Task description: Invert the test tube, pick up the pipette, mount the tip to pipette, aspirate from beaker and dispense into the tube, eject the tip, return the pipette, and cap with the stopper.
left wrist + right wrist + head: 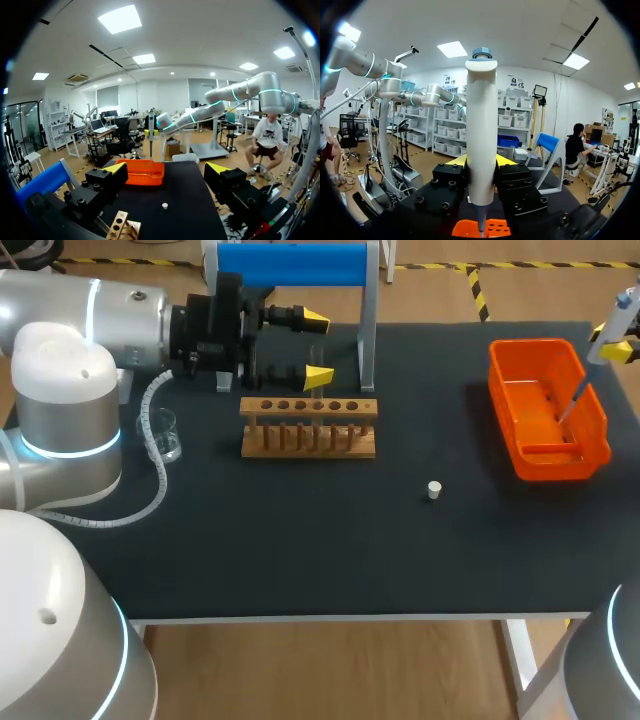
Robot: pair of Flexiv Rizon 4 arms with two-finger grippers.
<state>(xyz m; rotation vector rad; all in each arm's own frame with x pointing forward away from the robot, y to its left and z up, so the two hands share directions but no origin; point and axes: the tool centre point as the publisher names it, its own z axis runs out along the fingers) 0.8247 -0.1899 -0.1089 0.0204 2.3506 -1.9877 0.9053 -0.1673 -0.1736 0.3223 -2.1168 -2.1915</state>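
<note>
My right gripper (pixel 612 343) is at the table's far right edge, shut on the white pipette (pixel 590 375). The pipette's thin lower end points down into the orange bin (pixel 525 455). In the right wrist view the pipette (pixel 481 135) stands upright between the fingers of that gripper (pixel 481 161), above the bin (pixel 495 229). My left gripper (pixel 318 345) lies level behind the wooden tube rack (pixel 308 440), open, its yellow tips well above a faint clear test tube (pixel 318 390) in the rack. The white stopper (pixel 433 489) lies on the mat. A glass beaker (pixel 160 435) stands to the rack's left.
A blue pipette stand (pixel 290 265) with a grey post (pixel 368 330) rises at the back, close to the left gripper. In the left wrist view the bin (pixel 141 172) and stopper (pixel 164 205) lie ahead of the open gripper (pixel 166 170), with the rack (pixel 118 225) below it.
</note>
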